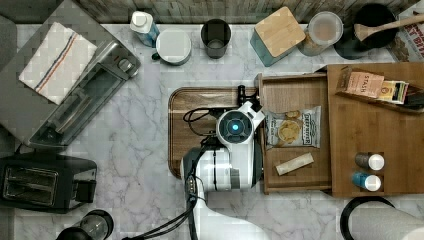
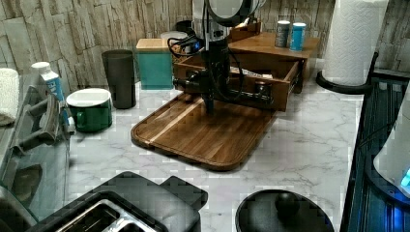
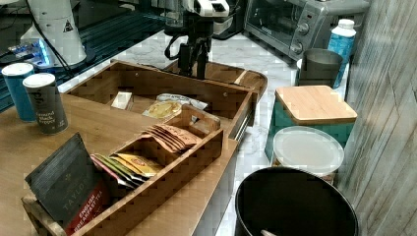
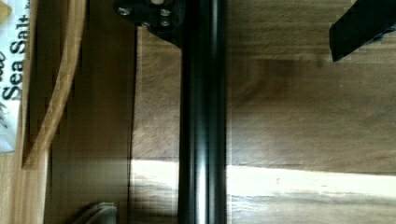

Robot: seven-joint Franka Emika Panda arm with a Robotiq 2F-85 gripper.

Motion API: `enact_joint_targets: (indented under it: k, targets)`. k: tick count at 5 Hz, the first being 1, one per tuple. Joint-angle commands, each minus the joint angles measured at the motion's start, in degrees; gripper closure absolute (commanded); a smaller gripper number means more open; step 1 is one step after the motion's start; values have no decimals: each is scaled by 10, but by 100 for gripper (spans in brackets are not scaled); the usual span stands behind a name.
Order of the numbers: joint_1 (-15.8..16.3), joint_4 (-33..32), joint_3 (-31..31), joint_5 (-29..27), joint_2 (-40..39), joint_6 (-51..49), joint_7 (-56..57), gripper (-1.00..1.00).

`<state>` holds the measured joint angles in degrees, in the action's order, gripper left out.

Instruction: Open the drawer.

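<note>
Already the drawer (image 1: 295, 95) stands pulled out of its box (image 1: 375, 125) over the cutting board (image 1: 195, 100).

Inside it lie a chip bag (image 1: 292, 127) and a small wrapped bar (image 1: 294, 164). Its black handle (image 4: 201, 116) runs along the front, above the board. Around the handle sits the gripper (image 2: 209, 94), fingers spread wide and clear of the bar on both sides in the wrist view, gripping nothing.

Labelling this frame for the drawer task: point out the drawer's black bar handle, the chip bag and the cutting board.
black bar handle (image 4: 201, 121), wrist view, middle of the bar.
chip bag (image 1: 292, 127), top view, centre of the bag, in the drawer.
cutting board (image 2: 203, 135), left view, bare middle surface.
</note>
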<state>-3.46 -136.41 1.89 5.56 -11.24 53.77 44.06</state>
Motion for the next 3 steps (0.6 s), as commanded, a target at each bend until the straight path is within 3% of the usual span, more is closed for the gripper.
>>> enact_joint_targets:
  k: [1,3]
  targets:
    - [95,-21,73,-32,48,15,-53,-100]
    - [98,-21,70,-33,48,15,-52,-100]
